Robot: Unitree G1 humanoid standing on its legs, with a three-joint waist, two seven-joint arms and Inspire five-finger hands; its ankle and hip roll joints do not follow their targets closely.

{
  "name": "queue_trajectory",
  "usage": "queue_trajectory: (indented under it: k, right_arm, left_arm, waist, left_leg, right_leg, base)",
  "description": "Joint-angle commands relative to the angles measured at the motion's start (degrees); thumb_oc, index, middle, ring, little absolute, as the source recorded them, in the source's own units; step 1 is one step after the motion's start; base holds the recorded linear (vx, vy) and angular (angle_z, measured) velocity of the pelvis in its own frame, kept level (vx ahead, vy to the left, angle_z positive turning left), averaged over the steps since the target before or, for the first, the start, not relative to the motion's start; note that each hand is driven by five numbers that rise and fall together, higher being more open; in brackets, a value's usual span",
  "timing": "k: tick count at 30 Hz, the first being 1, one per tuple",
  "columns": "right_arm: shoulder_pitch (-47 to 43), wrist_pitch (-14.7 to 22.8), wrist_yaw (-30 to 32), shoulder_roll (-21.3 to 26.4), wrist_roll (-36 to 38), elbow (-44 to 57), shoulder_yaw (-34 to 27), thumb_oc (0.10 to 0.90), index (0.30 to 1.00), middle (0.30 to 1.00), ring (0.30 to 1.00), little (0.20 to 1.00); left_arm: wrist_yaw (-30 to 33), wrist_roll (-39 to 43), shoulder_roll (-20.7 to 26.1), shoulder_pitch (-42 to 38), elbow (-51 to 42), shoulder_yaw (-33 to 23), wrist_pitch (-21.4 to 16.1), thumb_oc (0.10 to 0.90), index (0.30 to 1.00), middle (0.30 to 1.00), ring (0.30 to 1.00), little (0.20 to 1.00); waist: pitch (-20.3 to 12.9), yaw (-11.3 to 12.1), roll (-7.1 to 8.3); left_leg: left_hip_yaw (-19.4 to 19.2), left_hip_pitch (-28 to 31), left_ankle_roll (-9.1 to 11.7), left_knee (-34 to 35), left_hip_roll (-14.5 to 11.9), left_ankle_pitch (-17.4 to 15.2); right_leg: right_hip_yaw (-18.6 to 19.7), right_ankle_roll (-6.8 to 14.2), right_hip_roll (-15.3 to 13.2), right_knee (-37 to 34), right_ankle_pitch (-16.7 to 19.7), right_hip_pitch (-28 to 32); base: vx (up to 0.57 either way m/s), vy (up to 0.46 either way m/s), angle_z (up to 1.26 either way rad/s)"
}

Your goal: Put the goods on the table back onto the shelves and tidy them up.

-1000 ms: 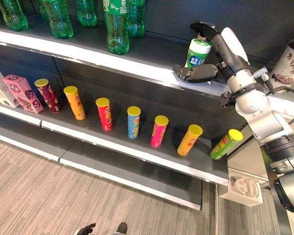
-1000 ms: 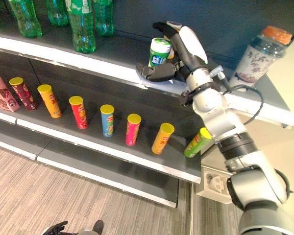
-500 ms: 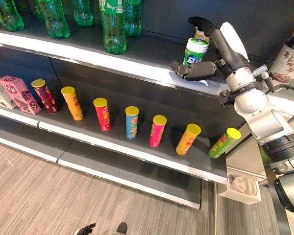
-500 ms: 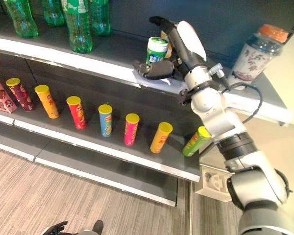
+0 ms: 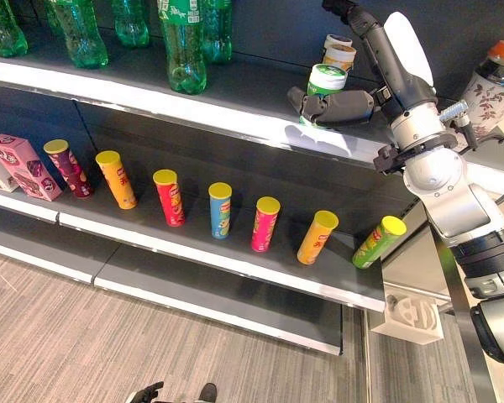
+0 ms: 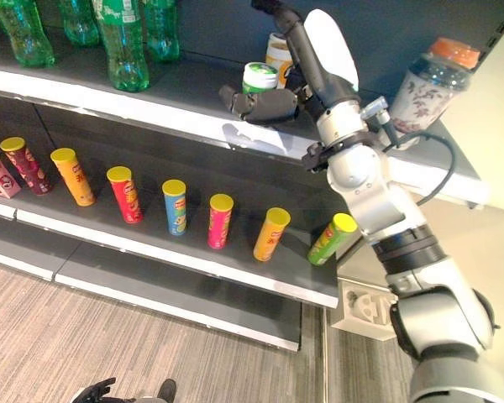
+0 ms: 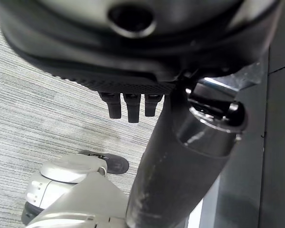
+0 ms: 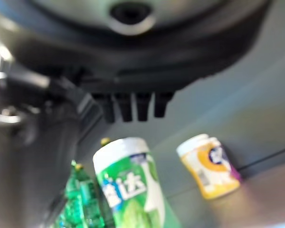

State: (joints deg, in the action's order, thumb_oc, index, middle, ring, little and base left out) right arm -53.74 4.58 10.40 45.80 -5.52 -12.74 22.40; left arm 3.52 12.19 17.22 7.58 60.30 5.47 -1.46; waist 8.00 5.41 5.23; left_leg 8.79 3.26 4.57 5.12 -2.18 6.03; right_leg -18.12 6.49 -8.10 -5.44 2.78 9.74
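one green gum jar (image 5: 325, 81) sits between the thumb and fingers of the right robot hand (image 5: 346, 105), which is open round it. since a second ago the jar has stayed on the upper shelf (image 5: 235, 117), near the yellow jar (image 5: 339, 52) just behind the robot hand. set-down looks done; the right hand holds nothing. left robot hand (image 7: 128, 104): fingers relaxed, holding nothing.

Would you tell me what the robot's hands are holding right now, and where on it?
The right hand is open around the green gum jar, thumb in front, holding nothing. The left hand holds nothing.
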Motion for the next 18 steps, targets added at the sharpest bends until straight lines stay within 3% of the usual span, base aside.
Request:
queue_trajectory:
  k: [1,18]
  right_arm:
    - [-11.0,1.7,3.5,3.7,-1.9,-0.8,0.5,0.8,0.9,0.9,0.9,0.9]
    - [-11.8,0.8,3.7,4.1,-5.5,-0.9,1.8,0.8,0.9,0.9,0.9,0.9]
  left_arm:
    - [1.4,-0.5,1.5,-2.5,3.0,0.9,-1.6,0.8,0.9,0.9,0.9,0.9]
    - [1.9,-0.7,1.3,-2.8,3.7,0.6,-1.5,0.8,0.9,0.9,0.9,0.9]
  waist:
    - [-3.3,1.0,0.19]
    - [-3.1,0.7,0.59]
  left_leg:
    - [-8.0,3.7,-0.4,-0.1,-0.7,-6.9]
    - [-8.1,3.8,-0.4,-0.1,-0.7,-7.1]
  right_leg:
    - [-2.0,0.9,-0.5,0.4,-2.4,-0.6]
    - [-1.7,0.9,-0.5,0.4,-2.4,-0.6]
  base:
    - [0.0,0.002,-0.04]
    - [0.0,0.0,-0.01]
